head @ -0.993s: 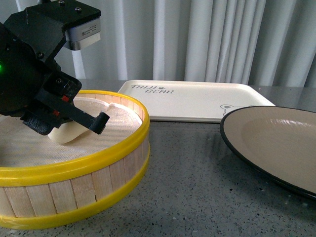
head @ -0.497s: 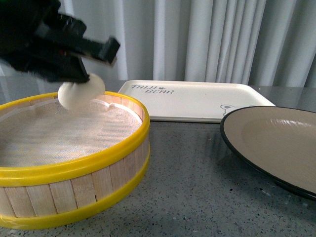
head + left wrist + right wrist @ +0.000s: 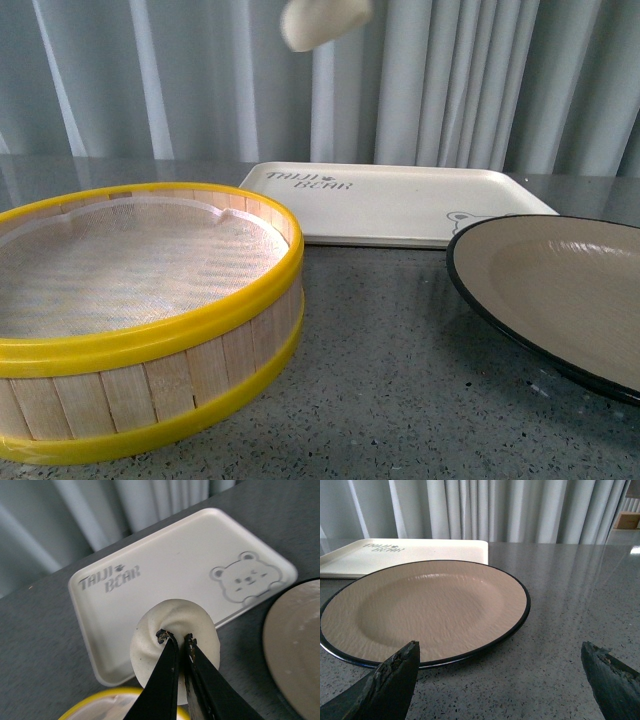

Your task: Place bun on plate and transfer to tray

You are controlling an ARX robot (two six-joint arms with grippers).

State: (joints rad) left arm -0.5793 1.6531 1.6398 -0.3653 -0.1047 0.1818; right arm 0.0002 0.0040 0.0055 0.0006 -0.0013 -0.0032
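Bun (image 3: pixel 150 630) pinched at pleated top by left fingers (image 3: pixel 164 680), nearly closed, high over tray (image 3: pixel 400 200) near edge. Right fingers (image 3: pixel 395 680) spread wide, holding nothing, low over surface (image 3: pixel 400 380). Plate (image 3: pixel 430 610) right-front of tray. Basket (image 3: pixel 150 330) left-front of tray, only mesh liner inside. Half second ago bun hung just above basket rim; now far higher, nearer tray.

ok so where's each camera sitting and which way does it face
Front view: on the robot's body, facing forward across the steamer basket, tray and plate; no arm shows, only the bun at the top edge.
Left wrist view: above, looking down past the left gripper, shut on the bun, over the tray.
Right wrist view: low by the table, facing the plate through the open right gripper.
All three share tray and plate.
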